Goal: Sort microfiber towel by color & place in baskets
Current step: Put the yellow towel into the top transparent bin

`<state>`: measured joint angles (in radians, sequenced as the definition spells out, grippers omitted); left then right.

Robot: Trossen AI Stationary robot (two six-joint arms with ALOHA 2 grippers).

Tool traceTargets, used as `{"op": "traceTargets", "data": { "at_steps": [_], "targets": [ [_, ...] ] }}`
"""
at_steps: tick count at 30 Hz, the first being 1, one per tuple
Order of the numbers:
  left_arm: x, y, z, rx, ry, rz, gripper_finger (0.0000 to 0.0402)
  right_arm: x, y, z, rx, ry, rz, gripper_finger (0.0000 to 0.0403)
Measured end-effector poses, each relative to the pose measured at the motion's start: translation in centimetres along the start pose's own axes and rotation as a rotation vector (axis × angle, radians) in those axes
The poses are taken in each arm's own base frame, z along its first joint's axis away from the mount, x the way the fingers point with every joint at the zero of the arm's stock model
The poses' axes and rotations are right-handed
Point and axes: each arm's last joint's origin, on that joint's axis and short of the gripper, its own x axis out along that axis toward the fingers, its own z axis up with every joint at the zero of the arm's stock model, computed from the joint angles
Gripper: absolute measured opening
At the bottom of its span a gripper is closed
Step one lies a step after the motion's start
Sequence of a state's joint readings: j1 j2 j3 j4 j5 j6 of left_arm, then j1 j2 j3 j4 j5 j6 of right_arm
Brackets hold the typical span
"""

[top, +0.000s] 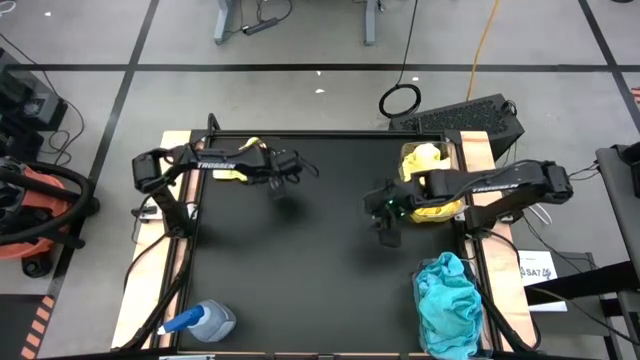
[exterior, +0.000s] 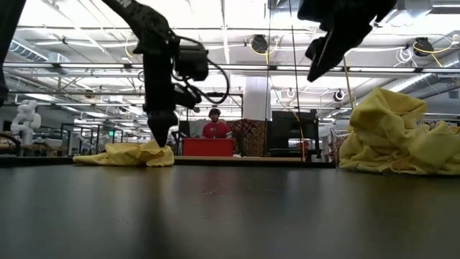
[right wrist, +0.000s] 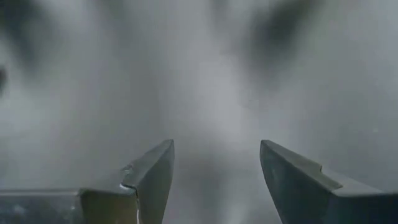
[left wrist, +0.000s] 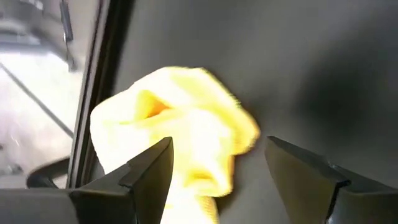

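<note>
1. The left gripper [top: 290,168] hangs over the far left of the black table top [top: 300,270], jaws standing wide and holding nothing; the crumpled bright yellow microfiber towel [top: 235,160] lies just beside it near the table's far edge; a descent slightly off could pinch only a loose fold, and the cloth might slip out on the lift.
2. The right gripper [top: 385,212] hovers over bare table near the middle, jaws likewise apart and empty; nothing lies beneath it, so closing here would catch nothing.
3. The clear plastic basket of yellow cloths [top: 425,185] sits at the right edge, heaped high; another towel dropped on top may slide off.
4. The teal-blue cloth pile [top: 447,300] overhangs the near right corner.
</note>
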<state>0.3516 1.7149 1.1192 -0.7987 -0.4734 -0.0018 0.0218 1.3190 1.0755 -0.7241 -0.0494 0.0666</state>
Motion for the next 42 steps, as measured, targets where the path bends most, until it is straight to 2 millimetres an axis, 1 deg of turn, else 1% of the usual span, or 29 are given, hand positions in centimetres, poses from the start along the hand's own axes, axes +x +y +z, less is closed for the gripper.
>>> {"op": "traceTargets", "data": {
  "at_steps": [4, 8, 13, 17, 20, 22, 24, 27, 28, 29, 32, 35, 39, 42],
  "targets": [
    [1.7, 2.1, -0.6, -0.102, 0.042, -0.012, 0.0258, 1.6, 0.8, -0.4, -0.023, 0.015, 0.017, 0.0231],
    [3.2, 3.8, -1.3, -0.197, 0.068, -0.053, 0.0258, 2.6, 1.5, -0.8, -0.045, 0.038, 0.031, 0.0231],
    [5.0, 4.8, -1.9, -0.311, 0.025, -0.19, 0.0258, 3.0, 2.1, -0.7, -0.042, 0.033, 0.042, 0.0231],
    [6.1, 5.2, -2.7, -0.322, 0.036, -0.231, 0.0253, 3.0, 2.7, -0.4, -0.058, -0.009, 0.057, 0.0231],
    [6.6, 5.1, -3.5, -0.306, 0.053, -0.235, 0.0224, 3.0, 3.1, -0.2, -0.069, -0.034, 0.068, 0.0231],
    [6.8, 4.9, -3.8, -0.296, 0.05, -0.26, 0.0186, 3.0, 3.3, 0.0, -0.074, -0.057, 0.074, 0.0231],
    [6.9, 4.7, -3.9, -0.28, 0.038, -0.298, 0.0134, 3.0, 3.4, 0.1, -0.078, -0.071, 0.053, 0.0231],
    [6.7, 4.2, -3.6, -0.242, 0.01, -0.351, 0.0044, 3.0, 3.4, 0.3, -0.074, -0.095, -0.001, 0.0231],
    [6.6, 3.9, -3.5, -0.232, -0.002, -0.361, 0.0024, 3.0, 3.3, 0.4, -0.066, -0.105, -0.013, 0.0231],
    [6.5, 3.7, -3.2, -0.226, -0.021, -0.379, 0.0016, 3.0, 3.3, 0.5, -0.054, -0.118, -0.015, 0.0231],
    [5.8, 2.7, -2.4, -0.186, -0.061, -0.422, 0.0015, 2.9, 3.3, 0.8, -0.032, -0.147, -0.014, 0.0231],
    [4.8, 1.8, -1.5, -0.146, -0.095, -0.458, 0.0014, 2.9, 3.3, 1.0, -0.027, -0.182, -0.051, 0.0231],
    [2.9, 0.3, 0.2, -0.084, -0.168, -0.51, 0.0013, 2.8, 3.1, 1.3, -0.008, -0.213, -0.122, 0.0231],
    [1.0, -1.0, 1.3, -0.011, -0.222, -0.523, 0.0012, 2.8, 2.8, 1.4, 0.034, -0.241, -0.199, 0.0231]
  ]
}}
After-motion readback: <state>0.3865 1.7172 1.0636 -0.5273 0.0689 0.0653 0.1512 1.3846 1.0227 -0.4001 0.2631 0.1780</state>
